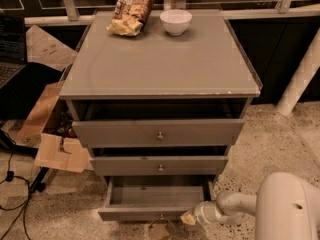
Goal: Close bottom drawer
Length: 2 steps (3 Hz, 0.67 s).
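Bottom drawer (155, 196) sticks well out toward the camera at the foot of the grey cabinet (160, 69). Its long side runs left-right and its front panel faces us. The gripper (190, 217) sits low at the right end of that panel, maybe touching it. Can't tell if it's spread or pressed together.

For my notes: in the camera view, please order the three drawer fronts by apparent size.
1. top drawer front
2. middle drawer front
3. bottom drawer front, smallest; the hand is at its right end
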Each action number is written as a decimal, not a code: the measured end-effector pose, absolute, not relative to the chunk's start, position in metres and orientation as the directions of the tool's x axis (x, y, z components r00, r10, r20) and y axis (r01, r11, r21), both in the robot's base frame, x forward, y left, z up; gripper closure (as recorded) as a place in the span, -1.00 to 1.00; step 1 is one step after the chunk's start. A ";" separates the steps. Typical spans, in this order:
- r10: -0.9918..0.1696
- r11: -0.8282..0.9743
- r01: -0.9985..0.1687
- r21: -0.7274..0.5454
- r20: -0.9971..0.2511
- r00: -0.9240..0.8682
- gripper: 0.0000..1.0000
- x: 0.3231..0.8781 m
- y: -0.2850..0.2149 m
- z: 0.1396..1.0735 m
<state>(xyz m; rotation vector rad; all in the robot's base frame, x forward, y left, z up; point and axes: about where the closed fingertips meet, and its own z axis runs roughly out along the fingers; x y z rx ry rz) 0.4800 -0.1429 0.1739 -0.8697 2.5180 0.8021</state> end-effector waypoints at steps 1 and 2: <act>-0.443 0.667 -0.634 0.392 -0.475 -0.760 1.00 0.487 -0.150 0.161; -0.442 0.680 -0.635 0.367 -0.485 -0.754 1.00 0.502 -0.157 0.160</act>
